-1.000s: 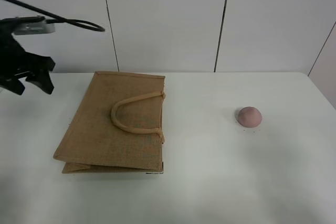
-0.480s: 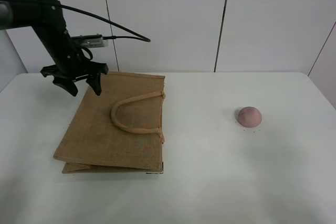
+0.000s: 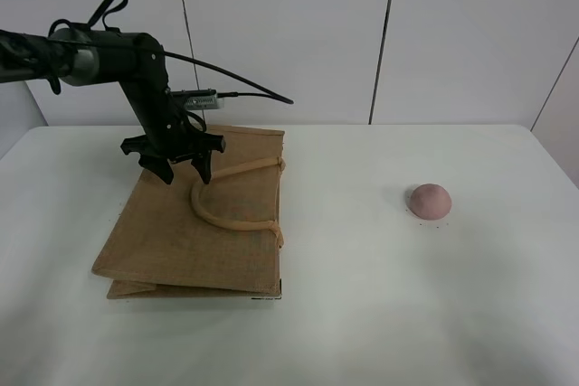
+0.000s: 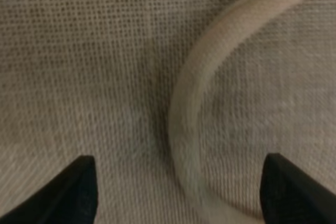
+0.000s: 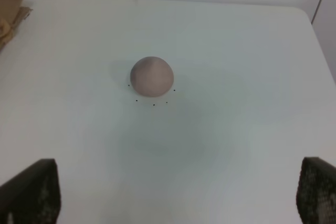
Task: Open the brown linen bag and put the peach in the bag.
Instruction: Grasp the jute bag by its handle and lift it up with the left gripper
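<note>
The brown linen bag lies flat on the left of the white table, its beige loop handle resting on top. My left gripper is open and hovers low over the bag's far part, right at the handle's far bend. In the left wrist view the coarse weave and the curved handle fill the frame between my two spread fingertips. The pink peach sits on the table to the right. It also shows in the right wrist view, ahead of my open, empty right gripper.
The white table runs back to a white panelled wall. The left arm's black cable loops above the bag. A corner of the bag shows in the right wrist view. The right arm is outside the exterior high view.
My left arm has swung in from the far left edge and come down over the bag's far part by the handle. The bag and peach have not moved.
</note>
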Robot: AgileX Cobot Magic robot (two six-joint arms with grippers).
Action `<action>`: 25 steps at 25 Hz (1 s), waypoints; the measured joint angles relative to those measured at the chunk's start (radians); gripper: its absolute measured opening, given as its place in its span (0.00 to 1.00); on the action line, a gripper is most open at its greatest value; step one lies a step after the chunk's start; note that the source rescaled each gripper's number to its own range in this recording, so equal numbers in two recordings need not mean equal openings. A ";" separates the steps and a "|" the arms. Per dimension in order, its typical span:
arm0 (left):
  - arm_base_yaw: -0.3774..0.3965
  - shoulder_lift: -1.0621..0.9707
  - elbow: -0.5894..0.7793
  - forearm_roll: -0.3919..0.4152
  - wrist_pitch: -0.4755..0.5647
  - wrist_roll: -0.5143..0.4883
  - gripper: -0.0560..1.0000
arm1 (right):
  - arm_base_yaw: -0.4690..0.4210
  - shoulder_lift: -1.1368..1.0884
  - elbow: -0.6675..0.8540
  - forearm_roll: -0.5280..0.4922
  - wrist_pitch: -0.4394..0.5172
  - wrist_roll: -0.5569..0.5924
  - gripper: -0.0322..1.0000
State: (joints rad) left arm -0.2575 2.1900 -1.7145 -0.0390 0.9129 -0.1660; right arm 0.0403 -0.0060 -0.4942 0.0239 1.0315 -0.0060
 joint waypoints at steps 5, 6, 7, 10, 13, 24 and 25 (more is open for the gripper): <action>0.000 0.048 0.000 0.000 -0.026 -0.002 0.96 | 0.000 0.000 0.000 0.000 0.000 0.000 1.00; 0.000 0.059 0.000 0.000 -0.031 -0.002 0.96 | 0.000 0.000 0.000 0.000 0.000 0.000 1.00; 0.000 0.065 0.000 0.000 -0.033 -0.002 0.96 | 0.000 0.000 0.000 0.000 0.000 0.000 1.00; -0.003 0.090 0.000 0.000 -0.039 -0.002 0.96 | 0.000 0.000 0.000 0.000 0.000 0.000 1.00; -0.010 0.115 0.001 0.000 -0.062 -0.002 0.96 | 0.000 0.000 0.000 0.000 0.000 0.000 1.00; -0.012 0.138 -0.001 -0.016 -0.070 -0.002 0.37 | 0.000 0.000 0.000 0.000 0.000 0.000 1.00; -0.012 0.135 -0.004 -0.018 -0.066 -0.002 0.23 | 0.000 0.000 0.000 0.000 0.000 0.000 1.00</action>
State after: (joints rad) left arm -0.2691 2.3255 -1.7185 -0.0566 0.8473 -0.1682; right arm 0.0403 -0.0060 -0.4942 0.0239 1.0315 -0.0060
